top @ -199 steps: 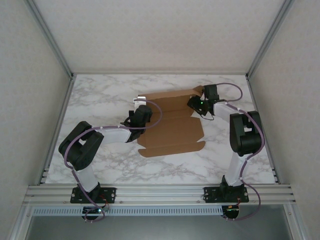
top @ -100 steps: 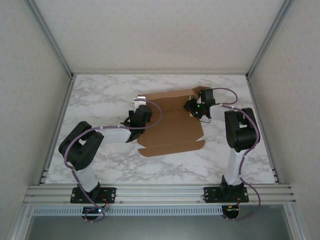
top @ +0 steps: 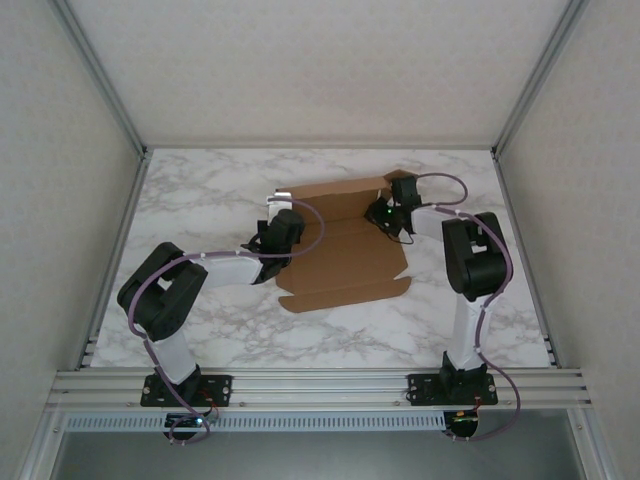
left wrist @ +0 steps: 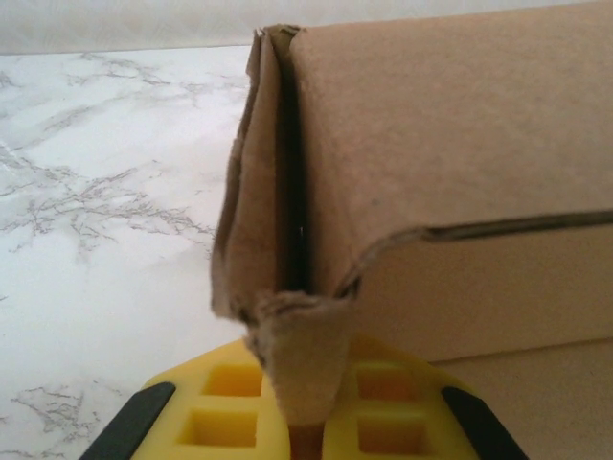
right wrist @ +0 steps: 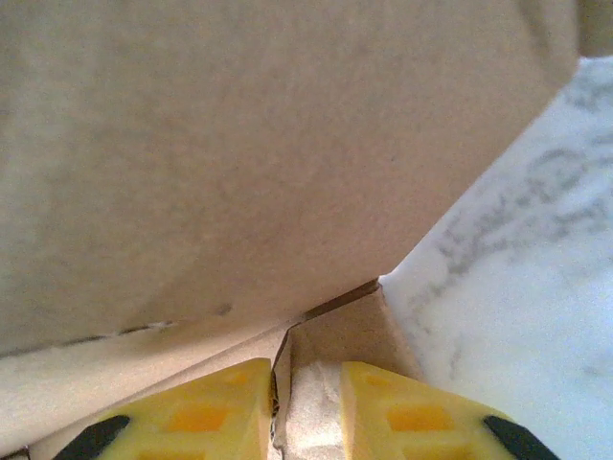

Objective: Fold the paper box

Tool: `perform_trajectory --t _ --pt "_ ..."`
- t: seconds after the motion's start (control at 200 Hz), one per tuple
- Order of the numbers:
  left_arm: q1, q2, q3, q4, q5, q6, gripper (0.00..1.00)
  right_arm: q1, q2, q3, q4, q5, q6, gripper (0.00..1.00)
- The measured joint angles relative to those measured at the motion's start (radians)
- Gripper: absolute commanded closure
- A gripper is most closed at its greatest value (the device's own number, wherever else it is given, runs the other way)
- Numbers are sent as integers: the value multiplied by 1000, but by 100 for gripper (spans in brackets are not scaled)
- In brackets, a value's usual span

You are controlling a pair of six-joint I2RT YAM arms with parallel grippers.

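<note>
The paper box (top: 340,255) is a brown cardboard sheet lying partly folded in the middle of the marble table. Its far panel (top: 335,195) is tilted up. My left gripper (top: 278,232) is at the box's left edge, and in the left wrist view this gripper (left wrist: 305,412) is shut on a crumpled cardboard tab (left wrist: 302,355) below an upright side flap (left wrist: 251,192). My right gripper (top: 385,212) is at the far right corner. In the right wrist view the right gripper (right wrist: 308,412) has its yellow fingers (right wrist: 211,412) narrowly apart around a small flap (right wrist: 345,331), under the raised panel (right wrist: 249,153).
The marble table (top: 200,190) is bare to the left of and behind the box, with more bare marble (right wrist: 517,287) right of the corner flap. White walls and aluminium rails (top: 100,80) enclose the table on three sides.
My right gripper has slid left along the box's far right corner and its fingers have drawn closer together. The left gripper and its held tab have not moved.
</note>
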Motion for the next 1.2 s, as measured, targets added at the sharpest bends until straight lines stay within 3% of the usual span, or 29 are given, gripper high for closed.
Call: perform_trajectory --t 0.551,0.641,0.841,1.046,1.202 --pt "40 0 30 -26 12 -11 100 -12 -355 -192 -136 0 -179 64" --pt "51 0 32 -29 15 -12 100 -12 -400 -214 -150 0 -215 69" --pt "63 14 37 -40 15 -22 100 -16 -537 -244 -182 4 -261 89" --pt "66 21 46 -45 16 -27 100 -16 -584 -228 -216 63 -261 98" --pt "66 23 48 -45 29 -27 100 -18 -513 -79 -324 182 -252 99"
